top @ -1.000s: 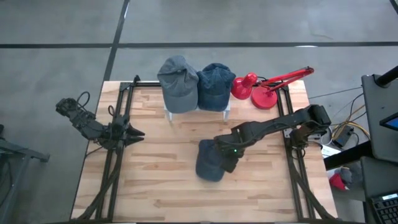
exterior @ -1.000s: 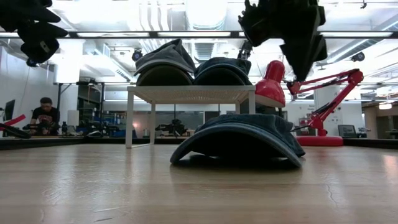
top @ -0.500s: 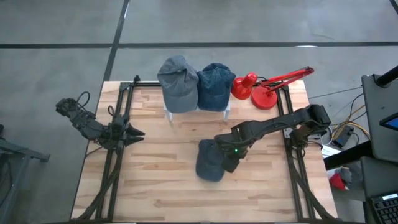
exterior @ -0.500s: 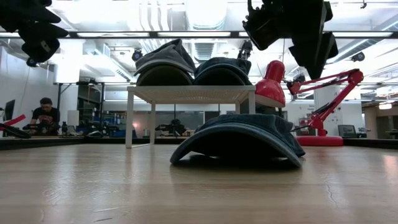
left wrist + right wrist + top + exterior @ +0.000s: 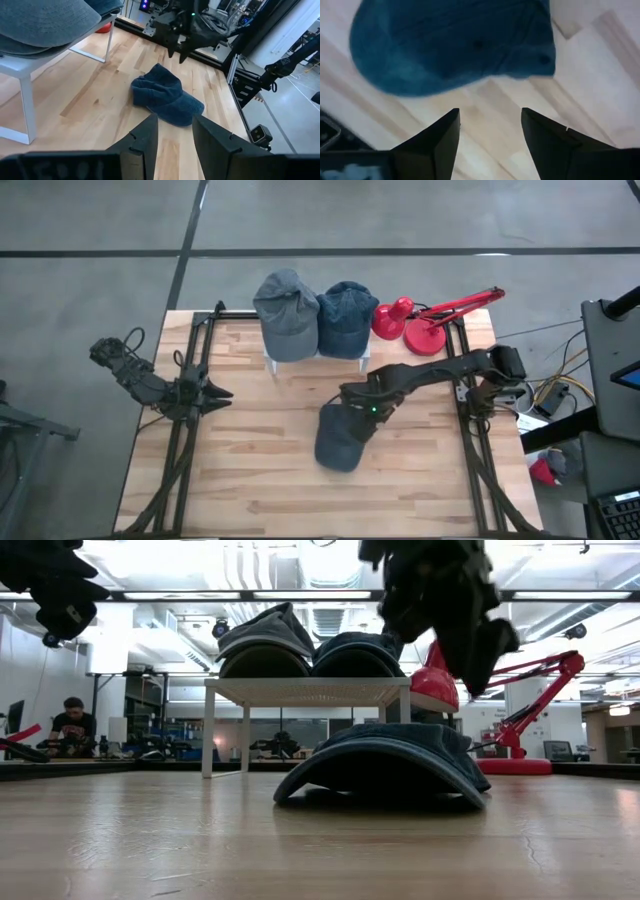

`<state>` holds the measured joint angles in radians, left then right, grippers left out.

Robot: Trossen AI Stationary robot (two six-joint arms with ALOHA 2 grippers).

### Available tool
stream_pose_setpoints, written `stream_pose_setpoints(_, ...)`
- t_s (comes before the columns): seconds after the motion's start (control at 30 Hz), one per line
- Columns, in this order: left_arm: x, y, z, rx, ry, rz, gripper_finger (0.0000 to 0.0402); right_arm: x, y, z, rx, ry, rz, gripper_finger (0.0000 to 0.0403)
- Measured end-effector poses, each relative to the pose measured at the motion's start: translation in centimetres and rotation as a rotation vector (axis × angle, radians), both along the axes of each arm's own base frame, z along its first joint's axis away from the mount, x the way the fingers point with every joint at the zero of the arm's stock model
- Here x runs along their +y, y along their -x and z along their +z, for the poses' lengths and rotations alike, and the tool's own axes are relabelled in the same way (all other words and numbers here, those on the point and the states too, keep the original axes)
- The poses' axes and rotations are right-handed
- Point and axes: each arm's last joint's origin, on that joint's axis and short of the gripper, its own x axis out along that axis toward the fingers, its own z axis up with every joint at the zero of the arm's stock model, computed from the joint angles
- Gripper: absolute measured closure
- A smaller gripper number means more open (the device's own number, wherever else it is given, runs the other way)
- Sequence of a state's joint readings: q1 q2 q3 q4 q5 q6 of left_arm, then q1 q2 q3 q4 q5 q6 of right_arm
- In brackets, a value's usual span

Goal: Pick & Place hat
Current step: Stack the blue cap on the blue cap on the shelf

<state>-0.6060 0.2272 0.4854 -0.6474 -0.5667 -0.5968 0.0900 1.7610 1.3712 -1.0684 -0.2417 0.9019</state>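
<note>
A dark blue cap lies crown up on the wooden table, its rim flat on the boards. My right gripper hangs open just above the cap's far end, pointing down and touching nothing. The left wrist view shows it clear of the cap. My left gripper waits open at the table's left edge. Two more caps, a grey-blue one and a dark blue one, sit on a white stand at the back.
A red desk lamp stands at the back right, beside the stand. Black frame rails run along the table's left and right sides. Bare boards lie in front of the cap and to its left.
My right gripper has gone toward the table's far edge and sunk a little, from over the cap's right side to over its far end. The cap has stayed where it was.
</note>
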Motion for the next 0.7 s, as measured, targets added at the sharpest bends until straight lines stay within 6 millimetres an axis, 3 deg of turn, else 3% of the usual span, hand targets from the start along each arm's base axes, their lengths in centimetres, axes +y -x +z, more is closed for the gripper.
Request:
stream_pose_setpoints(0.33,0.0,0.0,-0.1,0.012,-0.011,-0.001,0.0280,-0.6,-0.8,-2.3,0.095,-0.061,-0.034,0.0176)
stream_pose_setpoints(0.7,0.0,0.0,-0.2,0.021,-0.027,-0.005,0.0280,-0.6,-1.7,-0.5,0.032,-0.044,-0.035,0.0177)
